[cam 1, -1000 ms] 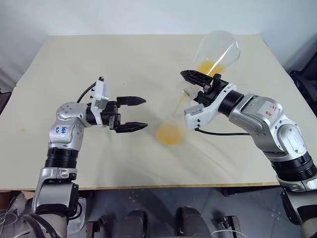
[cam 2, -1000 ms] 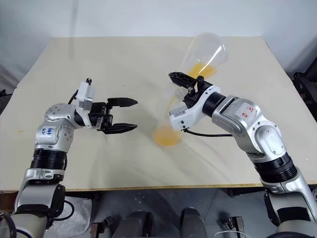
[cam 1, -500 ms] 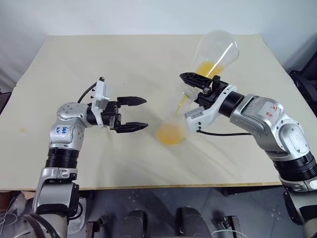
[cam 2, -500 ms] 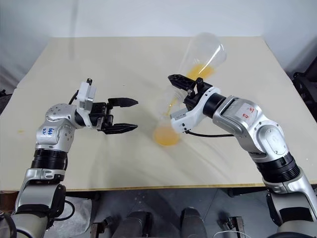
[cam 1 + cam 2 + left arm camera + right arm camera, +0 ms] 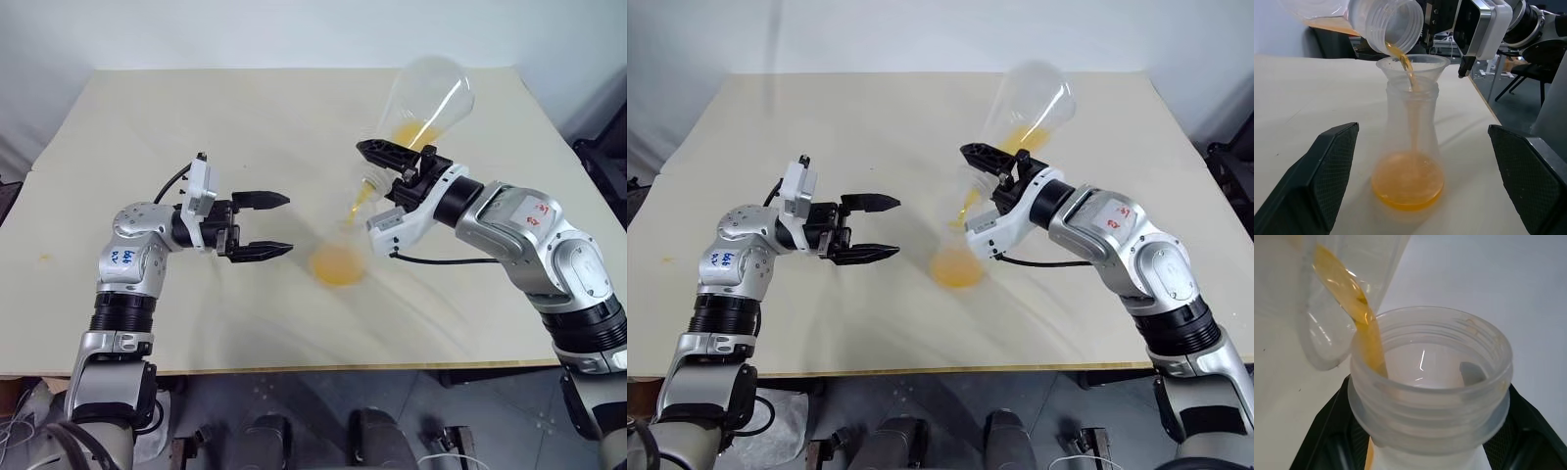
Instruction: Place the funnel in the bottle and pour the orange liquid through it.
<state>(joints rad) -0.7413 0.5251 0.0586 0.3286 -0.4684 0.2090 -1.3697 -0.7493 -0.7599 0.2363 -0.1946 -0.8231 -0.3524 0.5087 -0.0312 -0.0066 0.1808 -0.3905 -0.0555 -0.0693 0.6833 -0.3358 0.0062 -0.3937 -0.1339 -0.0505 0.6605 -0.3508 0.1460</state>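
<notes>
The bottle (image 5: pixel 339 253) stands on the table with the small clear funnel (image 5: pixel 1413 65) seated in its neck. A pool of orange liquid (image 5: pixel 1408 183) lies in its bottom. Above it, my right gripper (image 5: pixel 384 172) is shut on the neck of a larger clear flask (image 5: pixel 426 98), which is tilted mouth down. A thin orange stream (image 5: pixel 1406 68) runs from that mouth into the funnel, and some liquid is left inside the flask (image 5: pixel 1347 289). Left of the bottle my left gripper (image 5: pixel 286 223) is held level and open, its fingertips just short of the bottle without touching it.
The pale table (image 5: pixel 196 117) extends wide to the left and far side. Its front edge (image 5: pixel 294 370) lies close below the arms. A black cable (image 5: pixel 431 260) hangs from the right wrist over the table.
Pouring continues and the stream still runs into the funnel. Both arms and the bottle stay nearly where they were.
</notes>
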